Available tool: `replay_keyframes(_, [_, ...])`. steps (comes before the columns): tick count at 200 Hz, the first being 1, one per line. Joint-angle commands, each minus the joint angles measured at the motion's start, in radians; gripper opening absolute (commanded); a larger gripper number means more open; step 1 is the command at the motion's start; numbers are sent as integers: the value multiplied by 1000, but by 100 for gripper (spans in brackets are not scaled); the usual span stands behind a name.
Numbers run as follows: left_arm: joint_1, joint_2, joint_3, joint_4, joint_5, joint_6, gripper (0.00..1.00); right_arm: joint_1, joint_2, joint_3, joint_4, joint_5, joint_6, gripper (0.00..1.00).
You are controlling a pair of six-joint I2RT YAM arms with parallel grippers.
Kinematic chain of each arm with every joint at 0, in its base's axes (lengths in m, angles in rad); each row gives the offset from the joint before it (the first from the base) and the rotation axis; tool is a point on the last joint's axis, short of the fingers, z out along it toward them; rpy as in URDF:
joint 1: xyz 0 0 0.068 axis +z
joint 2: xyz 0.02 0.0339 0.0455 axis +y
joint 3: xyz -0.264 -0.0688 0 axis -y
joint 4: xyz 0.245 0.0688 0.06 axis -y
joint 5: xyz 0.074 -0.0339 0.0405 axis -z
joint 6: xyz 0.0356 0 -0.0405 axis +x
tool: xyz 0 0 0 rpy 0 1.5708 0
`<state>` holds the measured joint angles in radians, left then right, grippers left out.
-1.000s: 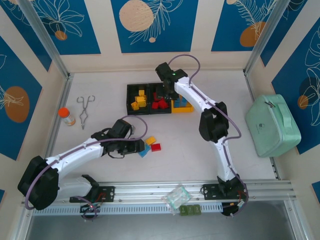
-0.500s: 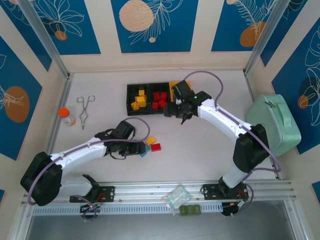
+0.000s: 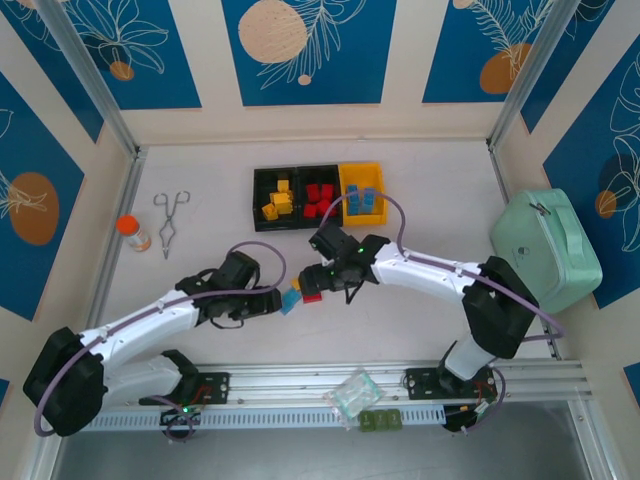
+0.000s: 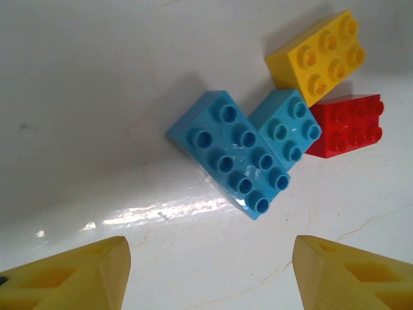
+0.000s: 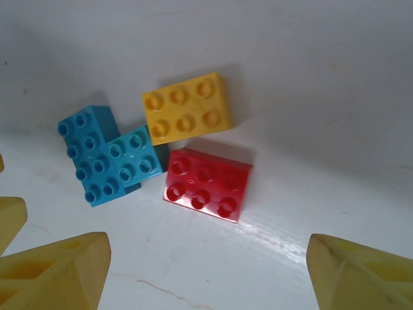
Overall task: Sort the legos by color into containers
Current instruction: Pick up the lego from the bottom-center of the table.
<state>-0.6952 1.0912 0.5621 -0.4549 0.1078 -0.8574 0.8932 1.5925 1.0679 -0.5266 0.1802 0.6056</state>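
Top view: 3 joined plastic bins. The left black bin (image 3: 257, 200) holds yellow bricks (image 3: 280, 200), the middle black bin (image 3: 320, 226) red bricks (image 3: 320, 198), the yellow bin (image 3: 362, 168) blue bricks (image 3: 365, 202).

Left wrist: left gripper (image 4: 210, 258) spread wide, holding nothing, near 2 touching loose blue bricks (image 4: 226, 152).

Right wrist: right gripper (image 5: 206, 258) gaping too, loose yellow brick (image 5: 187, 116) and loose red brick (image 5: 206, 184) just ahead on the table.
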Motion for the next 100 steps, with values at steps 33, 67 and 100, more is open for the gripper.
replay_keyframes(33, [-8, -17, -25, -11, -28, -28, 69, 65, 117, 6, 25, 69, 6, 80])
replay_keyframes(67, [-8, -7, -35, 3, -25, -30, 69, 83, 186, 24, 32, 74, 28, 80])
replay_keyframes(100, [-8, -5, -49, 20, -22, -38, 69, 87, 234, 48, 32, 94, 46, 79])
